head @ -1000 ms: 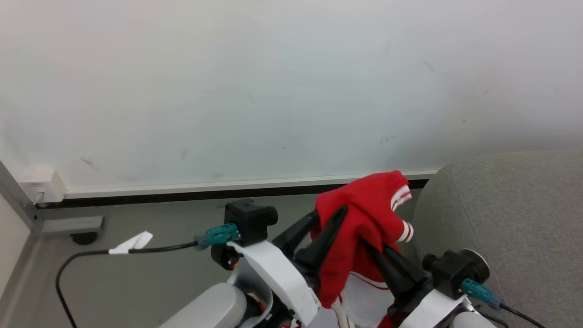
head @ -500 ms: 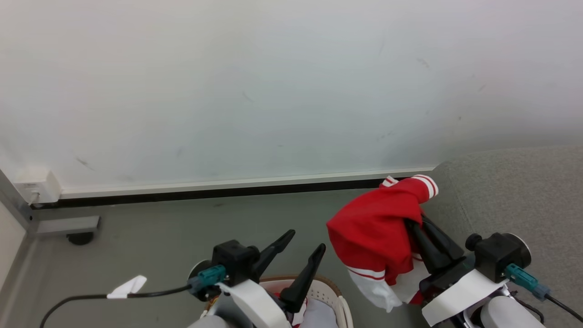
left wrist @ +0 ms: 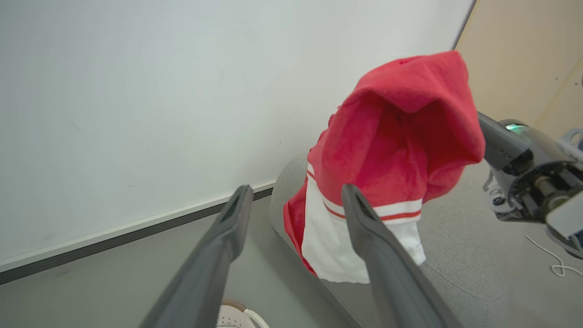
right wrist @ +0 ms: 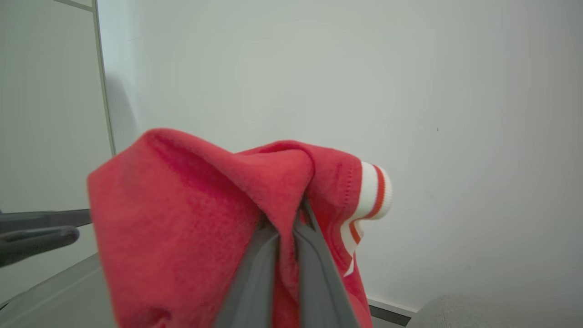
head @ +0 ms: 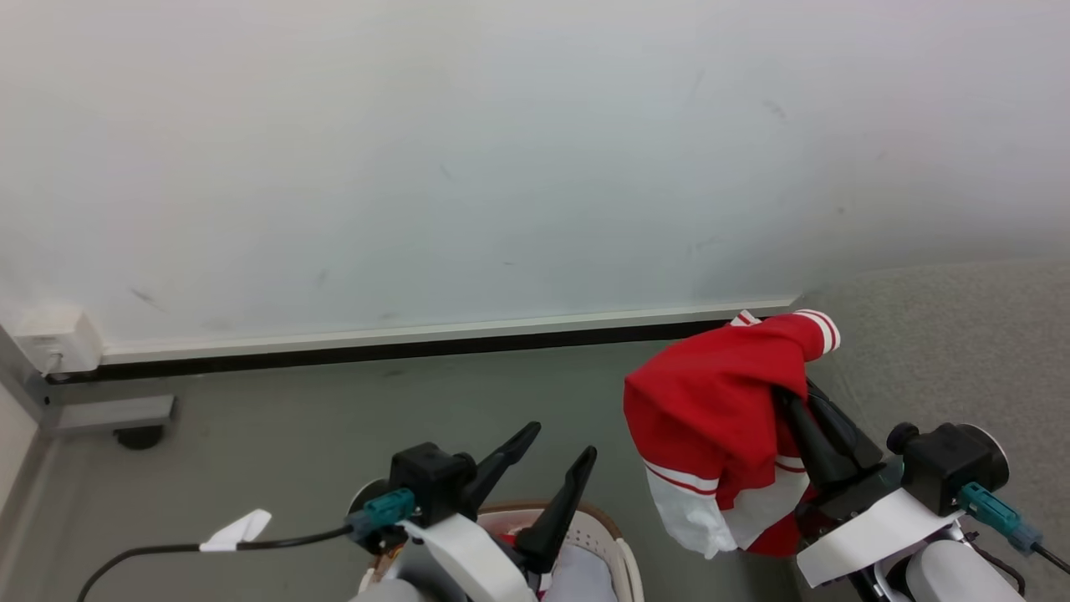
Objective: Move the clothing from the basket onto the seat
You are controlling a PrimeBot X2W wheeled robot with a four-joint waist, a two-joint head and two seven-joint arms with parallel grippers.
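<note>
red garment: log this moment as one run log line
red garment: in air by seat edge | right gripper: jaws shut on red garment | left gripper: jaws open, empty, above basket

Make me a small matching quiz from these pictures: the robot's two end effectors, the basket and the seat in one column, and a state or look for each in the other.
Things
1. left end effector
2. right end effector
3. basket
4. seat

States
A. light grey, at the right by the wall
B. shut on the red garment
C. open, holding nothing
D. white with small holes and a brown rim

Pairs: 1-C, 2-B, 3-D, 4-A
</note>
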